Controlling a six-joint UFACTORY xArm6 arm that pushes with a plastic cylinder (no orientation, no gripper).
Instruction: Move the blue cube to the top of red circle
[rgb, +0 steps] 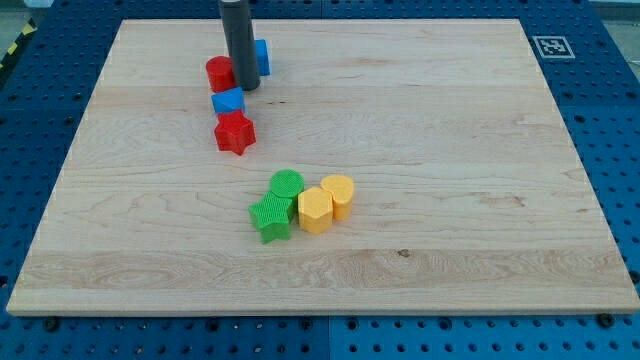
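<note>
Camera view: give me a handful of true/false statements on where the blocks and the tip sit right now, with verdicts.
1. My tip sits just to the view's right of the red circle. True.
2. The blue cube lies above the red circle in the view. True: it lies above it, to the right.
3. The blue cube shows partly behind the rod. True.
4. The green star is at the view's top right corner. False: it sits near the board's middle, below the green circle.
5. The two yellow blocks are far apart. False: they sit side by side.
</note>
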